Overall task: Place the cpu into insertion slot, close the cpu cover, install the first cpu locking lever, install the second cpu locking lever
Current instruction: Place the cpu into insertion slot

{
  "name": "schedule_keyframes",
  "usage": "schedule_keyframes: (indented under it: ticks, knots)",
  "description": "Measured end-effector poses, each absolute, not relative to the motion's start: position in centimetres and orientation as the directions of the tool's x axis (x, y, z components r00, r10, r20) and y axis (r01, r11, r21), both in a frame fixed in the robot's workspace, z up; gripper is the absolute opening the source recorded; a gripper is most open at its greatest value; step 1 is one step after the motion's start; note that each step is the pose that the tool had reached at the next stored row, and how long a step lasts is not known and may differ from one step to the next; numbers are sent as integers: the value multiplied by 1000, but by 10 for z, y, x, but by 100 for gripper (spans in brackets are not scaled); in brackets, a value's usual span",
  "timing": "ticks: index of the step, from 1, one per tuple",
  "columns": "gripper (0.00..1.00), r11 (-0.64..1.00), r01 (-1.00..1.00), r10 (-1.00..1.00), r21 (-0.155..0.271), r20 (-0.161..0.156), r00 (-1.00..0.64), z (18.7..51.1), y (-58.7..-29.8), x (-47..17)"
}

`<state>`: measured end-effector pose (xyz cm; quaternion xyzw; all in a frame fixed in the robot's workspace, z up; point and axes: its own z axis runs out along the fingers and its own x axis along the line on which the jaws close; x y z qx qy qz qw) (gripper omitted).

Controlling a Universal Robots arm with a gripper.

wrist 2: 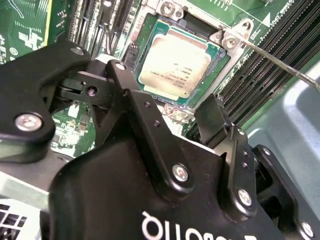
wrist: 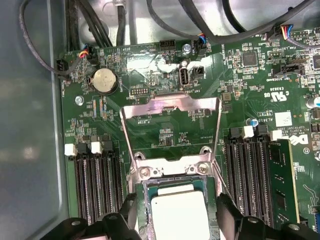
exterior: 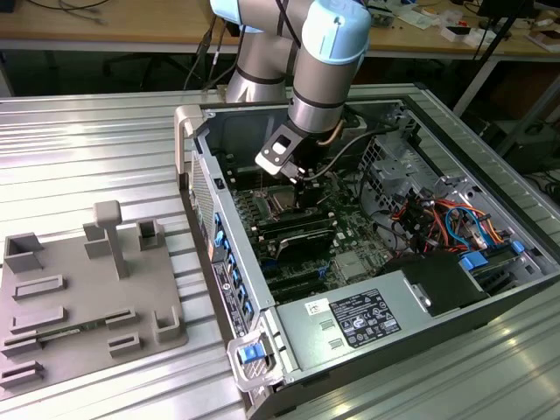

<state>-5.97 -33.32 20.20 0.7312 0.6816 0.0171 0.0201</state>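
Inside the open computer case [exterior: 199,171], the gripper [exterior: 302,173] hangs straight down over the motherboard. On the exterior view's clock face the insertion slot [wrist 2: 216,59] sits just off the fingertips at about seven o'clock, the power supply [exterior: 359,315] lies at five o'clock from it, and a grey fixture tray [exterior: 79,289] lies well apart at nine o'clock from the case.

The fingers [wrist: 226,215] are spread wide and carry nothing. They stand astride the slot, one outside each flank of its metal frame. The cpu [wrist: 179,215] lies flat in the slot between them and looks seated. It is square, so it has no long axis to line up with, and it lies directly below the hand rather than off to a side.

The first wrist view gives the cpu cover [wrist: 170,104]. It is swung up and open, its square window showing the board behind, and it is hinged on the slot's edge toward the coin cell battery [wrist: 106,80], away from the fingers. It is not yet down, so I judge the chip placed and the closing undone.

The second wrist view adds a thin locking lever [wrist 2: 280,61], a bare wire rod raised off the board and running out over the memory slots [wrist: 247,170].
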Motion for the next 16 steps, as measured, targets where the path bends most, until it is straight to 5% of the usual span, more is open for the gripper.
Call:
schedule_keyframes:
  ticks: [16]
  knots:
    - [74,-29,998,1000,52,9,28,200,-335,-61]
